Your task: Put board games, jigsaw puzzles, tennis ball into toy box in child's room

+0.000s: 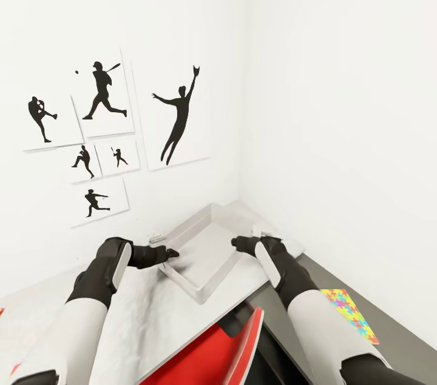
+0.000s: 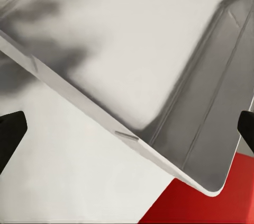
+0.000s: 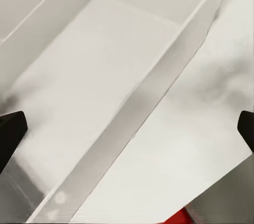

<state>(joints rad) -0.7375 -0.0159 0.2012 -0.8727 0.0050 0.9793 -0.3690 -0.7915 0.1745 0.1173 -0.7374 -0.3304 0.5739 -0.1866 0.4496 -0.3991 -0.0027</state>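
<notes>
Puzzle [image 1: 350, 314] beside right arm, seemingly flat

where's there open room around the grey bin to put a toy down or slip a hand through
Free: the toy box floor between its rims looks bare, as does the table top in front of the left gripper. Crowded: the left gripper and right gripper flank the box closely; a jigsaw puzzle lies by the right arm.

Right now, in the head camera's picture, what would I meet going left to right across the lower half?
left gripper → toy box → right gripper → jigsaw puzzle
</notes>
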